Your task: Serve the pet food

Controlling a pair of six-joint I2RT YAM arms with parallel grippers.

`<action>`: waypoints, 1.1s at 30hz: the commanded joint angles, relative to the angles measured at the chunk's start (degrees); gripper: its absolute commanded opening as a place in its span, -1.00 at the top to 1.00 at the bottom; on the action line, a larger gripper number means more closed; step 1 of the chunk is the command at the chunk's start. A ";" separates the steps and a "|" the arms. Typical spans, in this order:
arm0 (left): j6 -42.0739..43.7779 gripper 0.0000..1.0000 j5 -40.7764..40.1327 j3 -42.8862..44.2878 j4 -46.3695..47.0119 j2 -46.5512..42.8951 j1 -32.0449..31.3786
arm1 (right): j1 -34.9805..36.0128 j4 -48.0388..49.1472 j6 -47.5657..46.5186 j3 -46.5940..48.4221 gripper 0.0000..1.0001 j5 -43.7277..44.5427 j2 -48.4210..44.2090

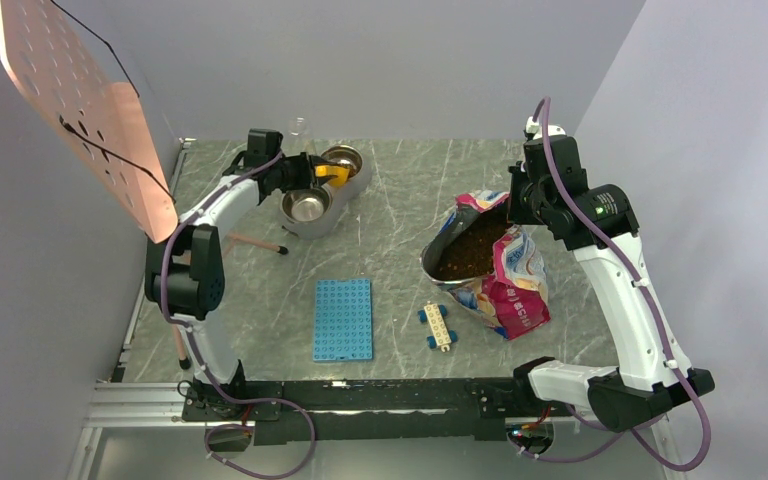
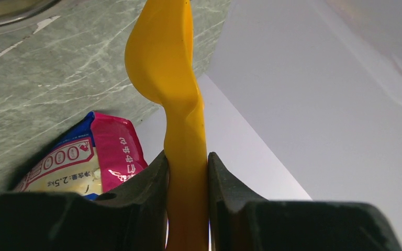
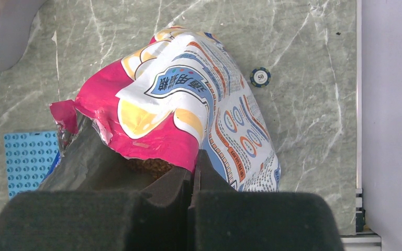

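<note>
The pet food [image 1: 470,250] is dark-brown kibble filling the open pink, white and blue bag [image 1: 515,290] right of centre. My right gripper [image 1: 512,205] is shut on the bag's upper rim [image 3: 188,151] and holds the mouth open; a little kibble [image 3: 152,166] shows beside its fingers [image 3: 172,183]. My left gripper [image 1: 310,172] is shut on the handle of the yellow scoop [image 2: 183,130], whose head [image 1: 336,176] sits over the steel double bowl [image 1: 310,222] at the back left. The scoop shows edge-on, so its contents are hidden.
A blue baseplate [image 1: 343,318] and a small blue-and-cream brick piece [image 1: 438,326] lie in front. A thin stick [image 1: 255,242] lies by the left arm. A clear bottle [image 1: 300,130] stands behind the bowl. A poker chip [image 3: 260,77] lies beyond the bag. A pink perforated board [image 1: 80,100] leans at far left.
</note>
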 commanded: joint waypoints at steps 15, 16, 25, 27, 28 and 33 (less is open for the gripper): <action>11.38 1.00 5.09 -11.09 25.67 -7.30 -1.93 | 0.45 13.58 -0.01 3.30 1.00 -0.14 -3.70; 11.55 1.00 6.33 -13.75 29.56 -7.77 -2.29 | 0.49 13.59 -0.01 3.24 1.00 -0.23 -3.79; 18.62 1.00 14.41 -32.63 53.75 -12.96 -7.94 | 0.47 13.76 0.42 1.59 1.00 -1.72 -4.96; 19.81 1.00 15.20 -35.34 54.96 -15.19 -10.02 | 0.58 13.64 0.63 1.28 1.00 -1.93 -5.21; 20.21 1.00 15.60 -36.64 55.61 -16.50 -10.93 | 0.54 13.41 0.79 1.27 1.00 -1.82 -5.26; 25.61 1.00 14.77 -40.45 46.20 -26.96 -17.69 | 0.87 12.97 1.00 0.41 1.00 -0.29 -5.39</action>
